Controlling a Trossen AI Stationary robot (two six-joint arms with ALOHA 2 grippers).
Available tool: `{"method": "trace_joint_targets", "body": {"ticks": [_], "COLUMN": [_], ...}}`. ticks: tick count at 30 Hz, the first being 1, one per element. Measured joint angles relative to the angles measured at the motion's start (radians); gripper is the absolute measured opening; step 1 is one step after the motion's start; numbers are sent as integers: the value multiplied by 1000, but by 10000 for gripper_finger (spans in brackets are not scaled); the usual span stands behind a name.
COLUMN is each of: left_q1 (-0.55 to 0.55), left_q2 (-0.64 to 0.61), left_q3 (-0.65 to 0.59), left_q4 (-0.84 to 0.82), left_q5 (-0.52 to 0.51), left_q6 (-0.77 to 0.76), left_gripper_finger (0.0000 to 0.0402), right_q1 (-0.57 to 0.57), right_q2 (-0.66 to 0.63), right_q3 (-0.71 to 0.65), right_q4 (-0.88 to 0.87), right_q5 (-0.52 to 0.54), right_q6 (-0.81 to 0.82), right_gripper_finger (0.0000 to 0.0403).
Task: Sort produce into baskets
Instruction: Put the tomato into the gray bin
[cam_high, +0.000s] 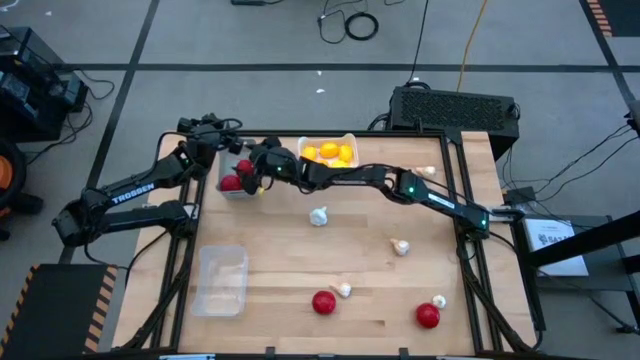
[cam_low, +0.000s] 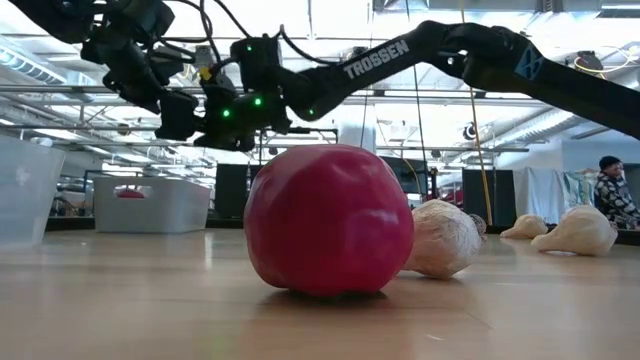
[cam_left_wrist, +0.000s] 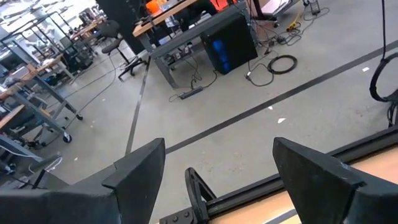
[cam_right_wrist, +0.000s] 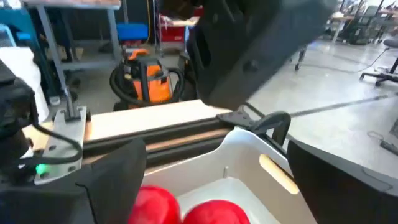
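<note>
Over the grey basket (cam_high: 236, 186) at the far left of the table (cam_high: 300, 260), the right gripper (cam_high: 262, 178) hangs with its jaws wide and empty; the right wrist view shows two tomatoes (cam_right_wrist: 186, 208) lying in the basket just under them. The left gripper (cam_high: 228, 140) waits close by, at the far edge of the table, also with jaws wide and holding nothing. Beside the grey basket the white basket (cam_high: 349, 141) holds the lemons (cam_high: 330, 153). The clear basket (cam_high: 222, 281) stands empty near the front left. On the bare wood remain two tomatoes (cam_high: 323, 302), one of them just beside a garlic bulb (cam_high: 343, 290), and more garlic is scattered across the middle and right. The main risk, I think, is the two arms standing so near each other: if the right arm pulls back carelessly, it could hit the left wrist or catch the basket wall and drag it. Later, the tomato touching the garlic may roll away when it is grasped.
</note>
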Motion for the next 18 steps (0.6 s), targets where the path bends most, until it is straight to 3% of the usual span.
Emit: {"method": "trace_joint_targets", "body": {"ticks": [6,9,12,18], "left_q1": [0,0,0,0], "left_q2": [0,0,0,2], "left_q3": [0,0,0,0], "left_q4": [-19,-20,-36,-36], "left_q5": [2,29,106,340], "left_q6": [7,8,7,-61], "left_gripper_finger": [306,306,306,306], "right_q1": [2,6,14,65], "right_q2": [-32,-81,-150,-261], "right_q3": [65,64,64,65], "right_q4": [-241,-466,-738,-1212], "right_q5": [-4,-6,-36,-206], "right_q6": [2,40,129,289], "right_gripper_finger": [377,377,377,377]}}
